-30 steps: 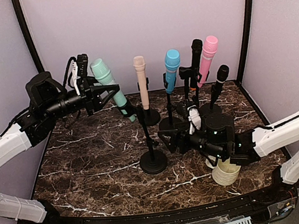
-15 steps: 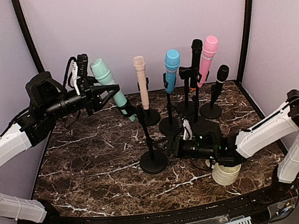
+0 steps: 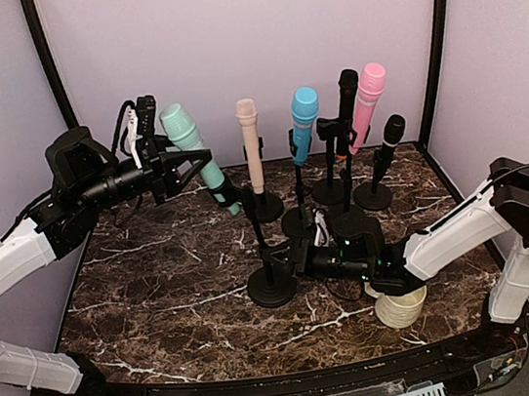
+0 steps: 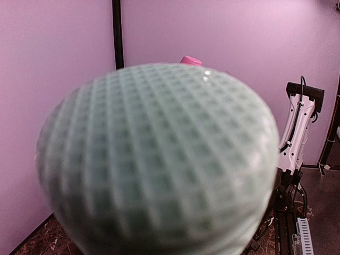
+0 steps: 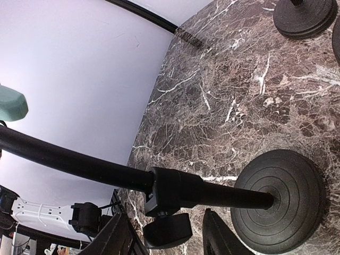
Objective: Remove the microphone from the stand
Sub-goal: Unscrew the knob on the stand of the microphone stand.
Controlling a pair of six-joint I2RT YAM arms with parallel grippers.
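Observation:
A mint-green microphone [image 3: 195, 154] leans up to the left, its lower end meeting the top of a black stand [image 3: 271, 286]. My left gripper [image 3: 181, 162] is shut on the microphone's body; its meshed head [image 4: 159, 159] fills the left wrist view and hides the fingers. My right gripper [image 3: 291, 258] is low beside the stand's pole. In the right wrist view the pole [image 5: 79, 162] and its clamp knob lie between the fingers [image 5: 119, 236] of my right gripper [image 5: 164, 219], with gaps on both sides. The round base [image 5: 279, 199] rests on the marble table.
Behind stand several other microphones on stands: beige [image 3: 251, 146], blue [image 3: 304, 119], black [image 3: 346, 88], pink [image 3: 368, 95] and a small black one [image 3: 391, 133]. A cream cup [image 3: 400, 307] sits under my right arm. Another stand base [image 5: 303, 16] is nearby.
My right gripper has slid left to the stand's lower pole and its jaws have narrowed around it. The left arm and the microphone have not moved.

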